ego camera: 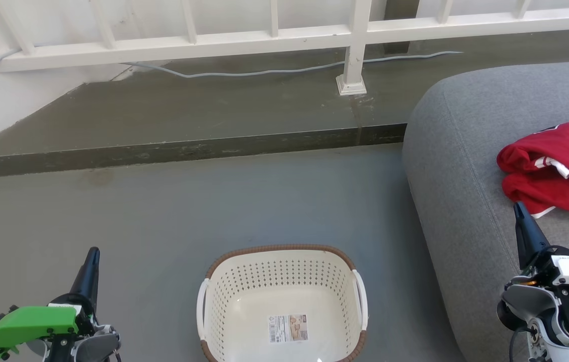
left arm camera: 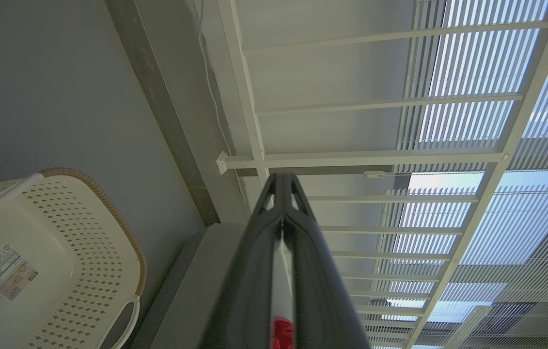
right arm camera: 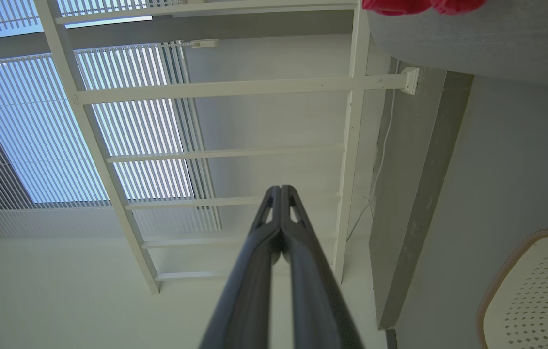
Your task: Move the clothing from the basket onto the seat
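The clothing (ego camera: 561,166) is seen as a crumpled red bundle with white trim, lying on the grey upholstered seat (ego camera: 465,151) at the right edge of the head view. The laundry basket (ego camera: 284,247) is set on the grey floor (ego camera: 163,216) just left of the seat, near the bottom middle of that view. Its bare inner bottom carries a printed label (ego camera: 288,328), and its brown woven rim and two white side handles are visible.

The left end effector (ego camera: 94,251) is held at the lower left over the floor, well apart from the basket. Its two dark fingers are pressed together with nothing between them, as is confirmed in the left wrist view. The right end effector (ego camera: 517,205) is held at the lower right above the seat, its tip near the lower edge of the clothing but apart from it. Its fingers are likewise closed on nothing.

Behind the basket, a raised concrete step (ego camera: 188,151) is seen, with a white railing (ego camera: 214,45) and a grey cable (ego camera: 244,73) running along it.
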Controlling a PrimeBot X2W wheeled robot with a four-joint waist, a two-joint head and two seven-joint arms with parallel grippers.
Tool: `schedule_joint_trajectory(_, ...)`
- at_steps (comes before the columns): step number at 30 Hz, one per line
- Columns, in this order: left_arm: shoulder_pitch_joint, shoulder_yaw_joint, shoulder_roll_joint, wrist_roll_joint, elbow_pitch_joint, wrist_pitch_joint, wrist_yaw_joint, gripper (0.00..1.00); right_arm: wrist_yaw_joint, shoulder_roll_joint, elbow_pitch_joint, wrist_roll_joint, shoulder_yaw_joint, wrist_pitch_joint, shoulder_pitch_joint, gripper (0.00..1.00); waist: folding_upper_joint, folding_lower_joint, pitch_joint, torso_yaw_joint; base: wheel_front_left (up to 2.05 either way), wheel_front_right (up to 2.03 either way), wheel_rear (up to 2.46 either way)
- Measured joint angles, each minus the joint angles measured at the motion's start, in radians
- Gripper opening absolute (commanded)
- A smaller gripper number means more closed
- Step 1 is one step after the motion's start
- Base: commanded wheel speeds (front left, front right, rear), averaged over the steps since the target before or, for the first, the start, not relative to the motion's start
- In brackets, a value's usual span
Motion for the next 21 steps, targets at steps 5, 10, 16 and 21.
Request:
schedule_joint_trajectory(5,0.000,0.000,0.000,0.000,0.003,0.000,0.000,0.00,0.000,0.000,0.000,0.000,0.000,0.000,0.000,0.00,0.0000,0.0000,0.000,0.000,0.00,0.00,0.00)
schedule_joint_trajectory(10,0.000,0.001,0.000,0.000,0.005,0.004,0.000,0.00,0.000,0.000,0.000,0.000,0.000,0.000,0.000,0.00,0.0000,0.0000,0.000,0.000,0.00,0.00,0.00)
schedule_joint_trajectory(16,-0.001,0.001,0.000,0.000,0.006,0.004,0.000,0.00,0.000,0.000,0.000,0.000,0.000,0.000,0.000,0.00,0.0000,0.0000,0.000,0.000,0.00,0.00,0.00)
schedule_joint_trajectory(21,-0.001,0.001,-0.001,0.000,0.008,0.004,0.000,0.00,0.000,0.000,0.000,0.000,0.001,0.000,0.000,0.00,0.0000,0.0000,0.000,0.000,0.00,0.00,0.00)
